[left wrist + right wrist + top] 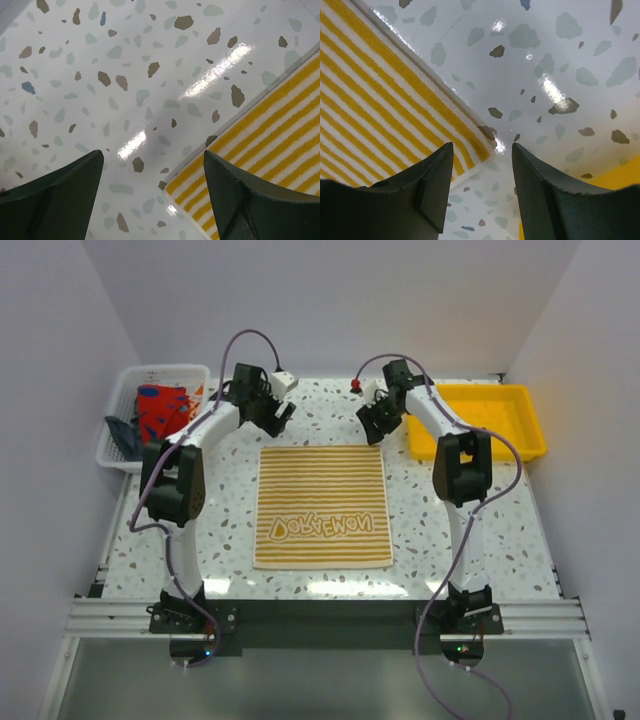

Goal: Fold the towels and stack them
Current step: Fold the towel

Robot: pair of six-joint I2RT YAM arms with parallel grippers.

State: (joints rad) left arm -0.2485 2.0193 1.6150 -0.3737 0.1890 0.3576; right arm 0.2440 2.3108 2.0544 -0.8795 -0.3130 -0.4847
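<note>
A square yellow-and-white striped towel (323, 506) with a ribbed weave lies flat at frame centre on the glossy, speckled surface (430, 530). Its printed lettering is inverted. The left end effector (277, 414) and the right end effector (374, 422) are at its upper corners, both open and empty. At upper left, crumpled towels (160, 410) are half hidden in a white mesh basket (120, 455). A yellow plastic tray (480, 400) sits at upper right.

Spread towel (323, 506) lies mid-table (425, 530); basket (165, 369) holding towels (160, 408) far left, tray (480, 391) far right.
</note>
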